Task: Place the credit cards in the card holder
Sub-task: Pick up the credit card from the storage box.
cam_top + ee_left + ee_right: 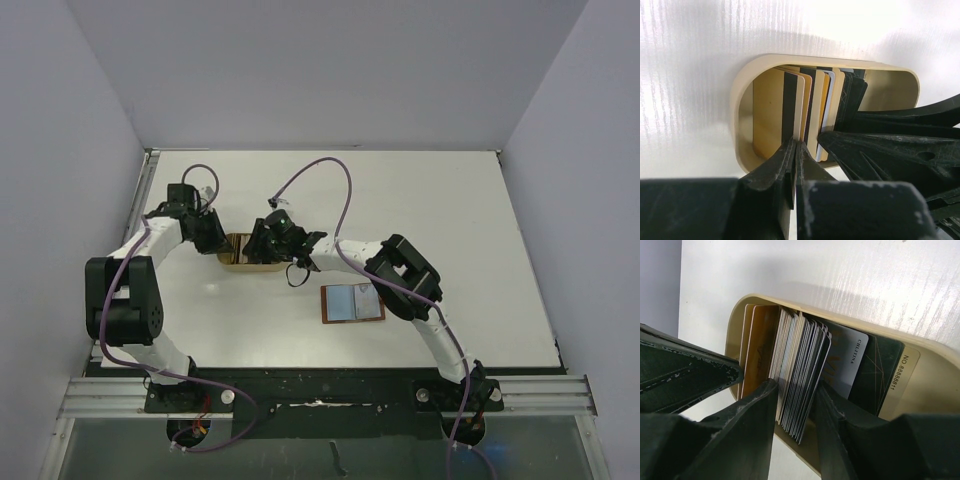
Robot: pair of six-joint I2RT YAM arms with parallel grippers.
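The left gripper (218, 243) (796, 147) reaches into the 9 o'clock end of the tan tray (240, 266) (747, 80) (935, 370) on the white bench (420, 200). Its jaws are clenched tight, tips against the lower edge of a tan card with a dark stripe. Whether that card is nipped between them I cannot tell. The tray holds the credit cards (815, 100) (800, 355) standing on edge in a row: tan, black, pale and grey. The right gripper (262, 243) (796, 390) comes over the tray from its 3 o'clock side. Its jaws are opening around a thick bundle of the cards, one finger on each side. The card holder (352, 302) lies open flat at the tray's 4 o'clock, well apart from it, pale blue showing inside.
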